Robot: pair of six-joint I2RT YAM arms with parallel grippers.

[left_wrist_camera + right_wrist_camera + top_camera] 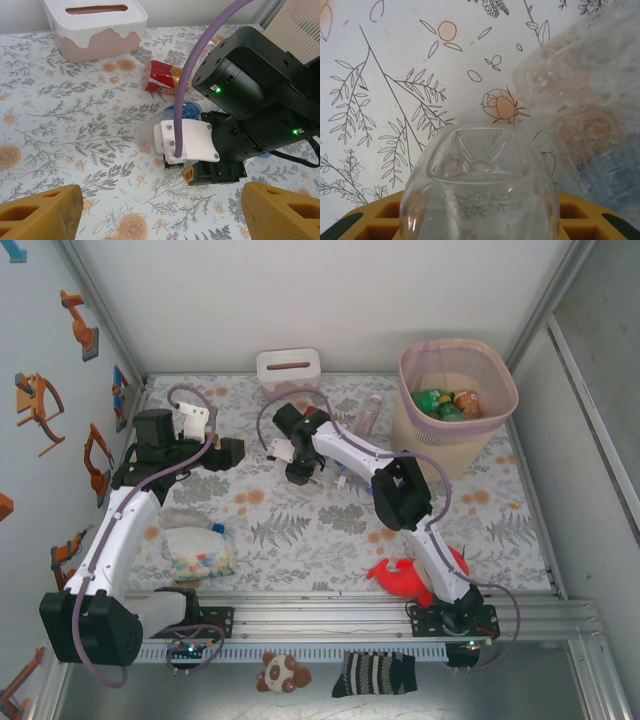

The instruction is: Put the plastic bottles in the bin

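Centre of bench (330, 530): right pincer (303, 472) straddles clear bottle (480, 185), grip unclear | left pincer (160, 214) apart | bin (478, 440) upper right | risk: slick bottle may squirt from the pads, knocking neighbour bottle (590, 100) away

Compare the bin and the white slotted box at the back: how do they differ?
The bin is tall and cream; the box is low, white over pink. The bin is open-topped with a pink liner over its rim; the box is lidded, with one slot. The bin holds bottles; the inside of the box is hidden. Both stand upright at the back of the table.
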